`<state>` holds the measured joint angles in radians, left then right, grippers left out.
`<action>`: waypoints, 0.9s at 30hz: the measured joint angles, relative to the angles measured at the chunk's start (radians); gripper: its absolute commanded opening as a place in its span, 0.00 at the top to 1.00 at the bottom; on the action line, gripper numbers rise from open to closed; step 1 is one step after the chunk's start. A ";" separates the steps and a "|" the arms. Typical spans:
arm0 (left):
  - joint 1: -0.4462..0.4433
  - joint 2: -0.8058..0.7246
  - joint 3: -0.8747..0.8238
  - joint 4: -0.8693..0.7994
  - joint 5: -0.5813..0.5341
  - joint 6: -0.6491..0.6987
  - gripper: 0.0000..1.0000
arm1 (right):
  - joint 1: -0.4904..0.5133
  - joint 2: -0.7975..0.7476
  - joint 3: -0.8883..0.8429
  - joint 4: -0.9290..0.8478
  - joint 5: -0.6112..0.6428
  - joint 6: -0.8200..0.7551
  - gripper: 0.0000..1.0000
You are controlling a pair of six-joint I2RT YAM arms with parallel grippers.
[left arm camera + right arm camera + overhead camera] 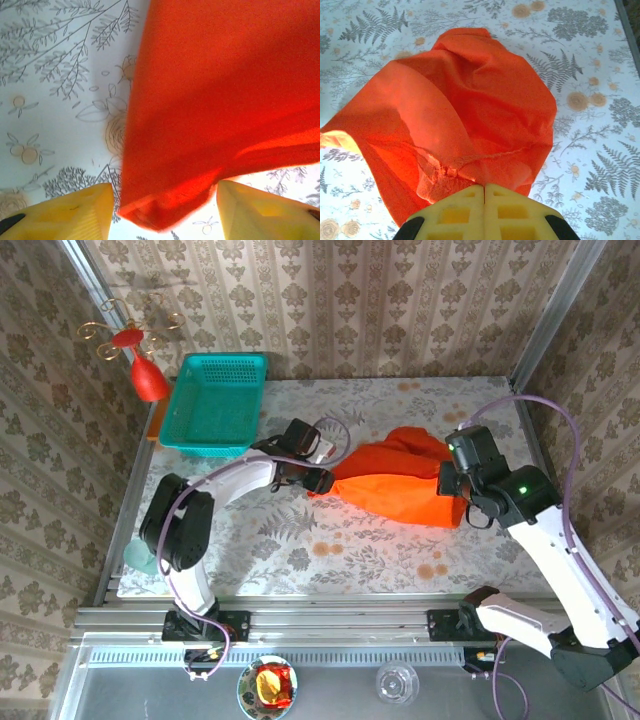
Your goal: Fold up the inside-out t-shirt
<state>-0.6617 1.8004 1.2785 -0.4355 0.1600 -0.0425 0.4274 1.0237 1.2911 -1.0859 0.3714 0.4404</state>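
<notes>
The inside-out t-shirt [400, 480] is a bunched orange-red heap stretched across the middle-right of the flowered table [300, 540]. My left gripper [318, 480] is at its left tip. In the left wrist view that gripper [165, 189] stands open, and the shirt's hemmed corner [160, 210] hangs between the yellow fingers [80, 210] with a gap on each side. My right gripper [452, 485] is at the shirt's right end. Its fingers [484, 189] are pressed together on a gathered seam of the cloth [470, 100], which is lifted off the table there.
A teal basket [215, 400] stands at the back left, with a red ornament with gold wire curls [148, 380] beside it on the wall. Metal frame posts [535, 430] edge the table at the right. A small plate [268, 687] and a glass [397, 682] sit below the near rail.
</notes>
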 measured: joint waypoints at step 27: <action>-0.063 0.161 0.027 -0.093 -0.047 0.283 0.34 | -0.046 -0.037 -0.013 -0.021 0.000 -0.023 0.99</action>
<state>-0.7250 1.9617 1.3052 -0.5285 0.1131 0.2409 0.3813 0.9871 1.2778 -1.1069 0.3717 0.4171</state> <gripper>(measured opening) 0.661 0.049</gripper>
